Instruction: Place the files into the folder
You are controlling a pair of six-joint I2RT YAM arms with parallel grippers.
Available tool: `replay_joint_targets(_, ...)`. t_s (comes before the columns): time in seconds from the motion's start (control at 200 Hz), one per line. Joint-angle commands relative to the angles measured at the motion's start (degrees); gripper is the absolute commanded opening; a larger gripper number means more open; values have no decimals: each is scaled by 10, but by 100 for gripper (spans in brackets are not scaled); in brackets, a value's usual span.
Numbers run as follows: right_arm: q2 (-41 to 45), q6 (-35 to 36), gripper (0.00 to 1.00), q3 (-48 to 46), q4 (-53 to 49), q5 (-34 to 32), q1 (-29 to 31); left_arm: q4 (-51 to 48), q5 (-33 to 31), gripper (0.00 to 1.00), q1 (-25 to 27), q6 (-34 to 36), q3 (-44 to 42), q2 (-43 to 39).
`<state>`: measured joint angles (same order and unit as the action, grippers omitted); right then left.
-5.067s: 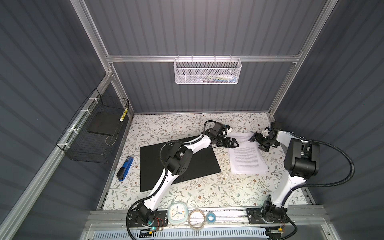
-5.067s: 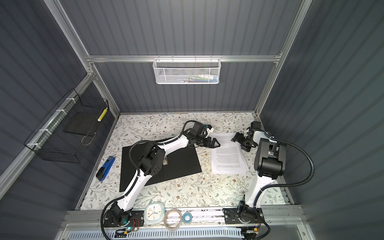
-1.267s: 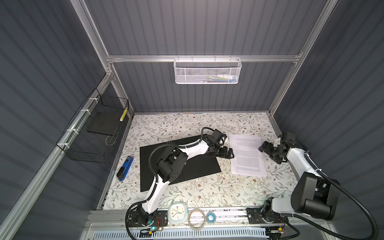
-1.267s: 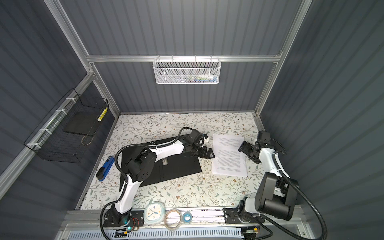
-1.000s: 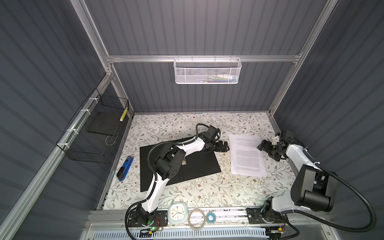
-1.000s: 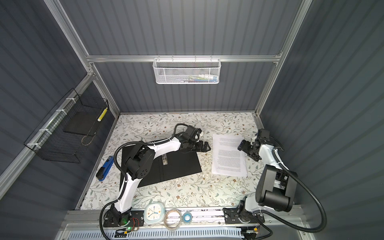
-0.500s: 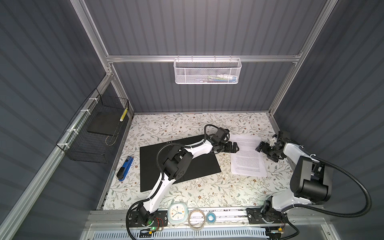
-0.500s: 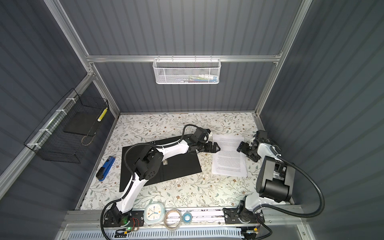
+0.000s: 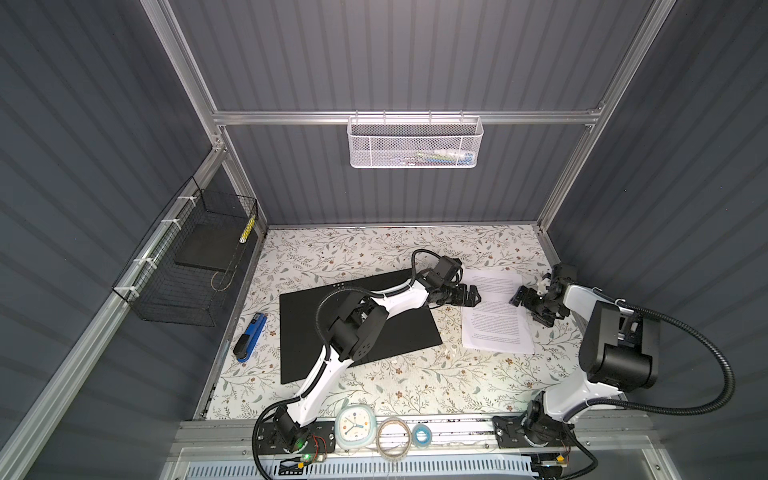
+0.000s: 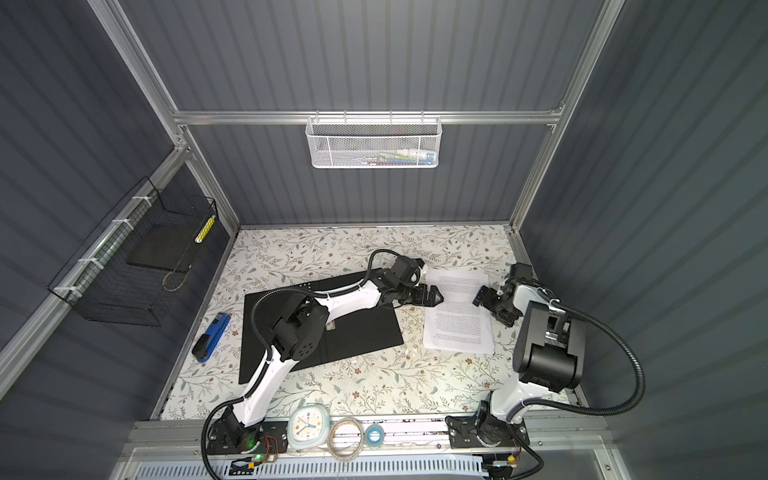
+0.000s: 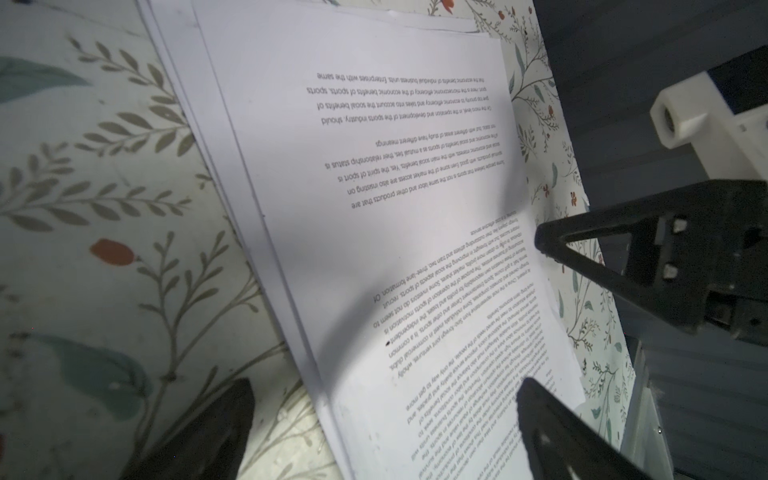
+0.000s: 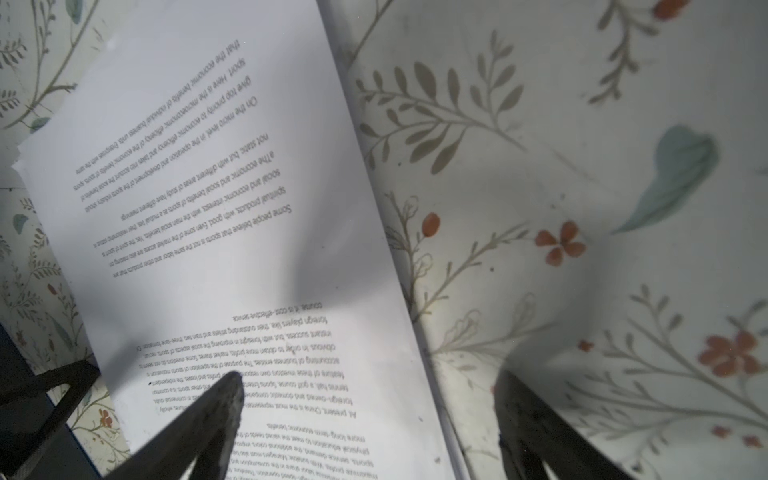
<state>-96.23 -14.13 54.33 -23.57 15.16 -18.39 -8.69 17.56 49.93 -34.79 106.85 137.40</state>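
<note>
The files point(image 9: 496, 320), a thin stack of white printed sheets with slightly fanned edges, lie flat on the floral tablecloth point(image 9: 374, 253), near the right of the folder point(image 9: 407, 332), a rectangle opened flat with its matte black inside up. The left gripper point(image 9: 469, 297) straddles the stack's left edge, and the right gripper point(image 9: 532, 309) straddles its right edge. Both sets of jaws are spread wide and hold nothing. Each has 1 black triangular finger point(image 12: 216, 411) over paper and 1 over cloth.

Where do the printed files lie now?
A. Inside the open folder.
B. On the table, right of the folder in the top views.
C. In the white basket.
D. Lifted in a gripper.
B: the files lie flat on the table, apart from the folder.
</note>
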Motion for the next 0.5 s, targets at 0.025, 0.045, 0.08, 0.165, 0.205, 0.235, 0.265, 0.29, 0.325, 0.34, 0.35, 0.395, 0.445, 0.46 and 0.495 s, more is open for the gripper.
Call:
replay_joint_targets(0.025, -11, 0, 94, 10, -8, -7, -4, -69, -2, 99, 6, -10, -9, 46)
replay_joint_targets(0.045, -12, 1, 94, 10, -8, -7, -3, -67, -4, 99, 8, -9, -11, 46)
replay_joint_targets(0.08, -15, 1, 94, 13, -12, -2, -3, -64, -5, 100, 9, -11, -14, 46)
replay_joint_targets(0.165, -18, -3, 93, 12, -14, 19, -4, -51, 5, 99, 9, -17, -22, 49)
replay_joint_targets(0.205, -18, -4, 93, 9, -12, 26, -4, -51, 9, 99, 10, -17, -21, 53)
replay_joint_targets(0.235, -16, -5, 93, 7, -11, 27, -3, -51, 22, 99, 9, -17, -22, 55)
replay_joint_targets(0.265, -14, -5, 93, 4, -9, 32, -4, -50, 31, 99, 9, -17, -21, 57)
replay_joint_targets(0.29, -14, -6, 93, 3, -6, 35, -3, -50, 35, 99, 10, -16, -22, 58)
replay_joint_targets(0.325, -16, -5, 93, 4, -7, 35, -3, -49, 37, 99, 10, -15, -23, 59)
replay_joint_targets(0.34, -18, -6, 93, 5, -8, 56, -3, -47, 38, 99, 11, -14, -23, 59)
replay_joint_targets(0.35, -19, -6, 93, 6, -9, 60, -4, -45, 40, 99, 11, -13, -24, 60)
replay_joint_targets(0.395, -25, -7, 93, 10, -10, 69, -3, -44, 42, 99, 13, -10, -24, 62)
replay_joint_targets(0.445, -30, -7, 92, 15, -15, 70, -1, -44, 44, 99, 13, -7, -24, 63)
replay_joint_targets(0.46, -30, -6, 92, 16, -16, 71, -1, -44, 45, 100, 12, -6, -24, 64)
replay_joint_targets(0.495, -33, -5, 92, 17, -19, 72, 0, -44, 45, 99, 12, -4, -24, 65)
